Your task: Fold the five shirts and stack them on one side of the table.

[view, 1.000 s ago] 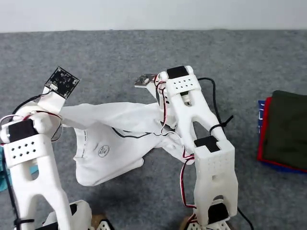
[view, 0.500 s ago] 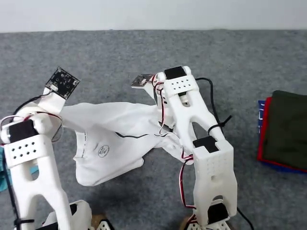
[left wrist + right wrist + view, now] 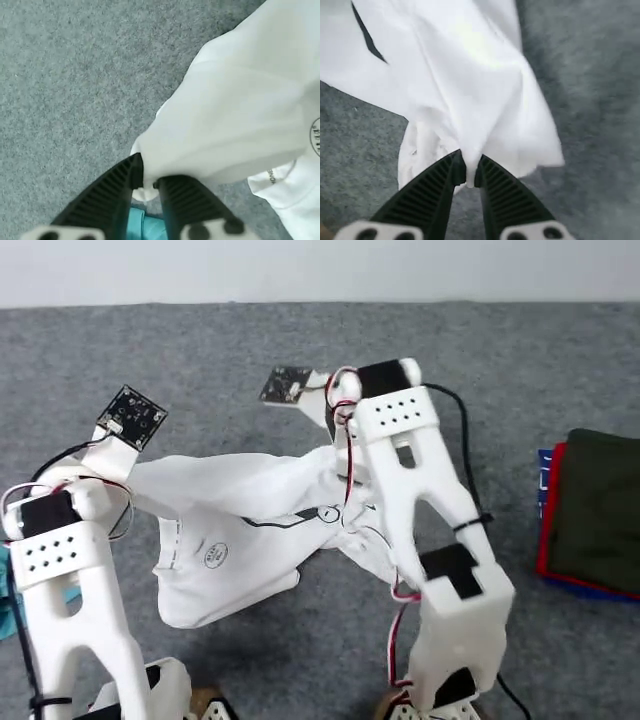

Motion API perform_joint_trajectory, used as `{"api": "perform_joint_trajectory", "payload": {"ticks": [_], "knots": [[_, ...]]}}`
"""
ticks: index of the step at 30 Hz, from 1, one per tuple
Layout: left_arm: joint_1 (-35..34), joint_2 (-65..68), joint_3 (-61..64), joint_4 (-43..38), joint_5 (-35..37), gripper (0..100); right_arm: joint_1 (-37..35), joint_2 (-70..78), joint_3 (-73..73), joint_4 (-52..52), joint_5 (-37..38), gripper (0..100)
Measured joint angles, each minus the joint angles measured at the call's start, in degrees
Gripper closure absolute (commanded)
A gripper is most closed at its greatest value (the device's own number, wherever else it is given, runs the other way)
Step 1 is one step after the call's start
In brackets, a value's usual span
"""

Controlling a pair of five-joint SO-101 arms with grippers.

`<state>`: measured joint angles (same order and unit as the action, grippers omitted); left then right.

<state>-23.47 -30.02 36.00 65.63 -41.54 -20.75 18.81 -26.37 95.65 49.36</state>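
Centre frame: crumpled white fabric shirt (image 3: 230, 510) on grey carpeted bench (image 3: 200, 360); left claw (image 3: 149, 181), right claw (image 3: 470, 172) each pinched onto its cloth.

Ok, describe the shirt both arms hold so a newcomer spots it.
On the grey table, look between the left arm and right arm. The white shirt sits crumpled, pinched by the left gripper and right gripper. The folded stack is dark-topped.
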Motion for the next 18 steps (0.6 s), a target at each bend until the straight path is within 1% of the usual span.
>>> {"api": "perform_joint_trajectory", "payload": {"ticks": [3, 6, 8, 10, 14, 18], "knots": [[0.0, 0.0, -3.1, 0.0, 3.3, 99, 0.3, -6.4, 0.0, 0.0, 0.2, 98.8], [0.0, 0.0, -9.1, 0.0, 10.6, 99, 1.8, -13.9, 0.0, -0.4, 0.2, 98.8], [0.0, 0.0, -14.3, 0.1, 14.9, 99, 3.7, -18.9, 0.0, -1.9, 0.5, 98.8], [0.0, 0.0, -20.5, 0.8, 17.6, 99, 6.3, -23.7, 0.0, -3.8, 2.6, 98.8], [0.0, 0.0, -31.3, 1.0, 19.2, 99, 12.4, -32.0, 0.0, -7.8, 6.9, 98.8], [1.0, -0.1, -39.0, 1.0, 19.3, 99, 15.6, -37.9, 0.0, -10.9, 10.7, 98.8]]}}
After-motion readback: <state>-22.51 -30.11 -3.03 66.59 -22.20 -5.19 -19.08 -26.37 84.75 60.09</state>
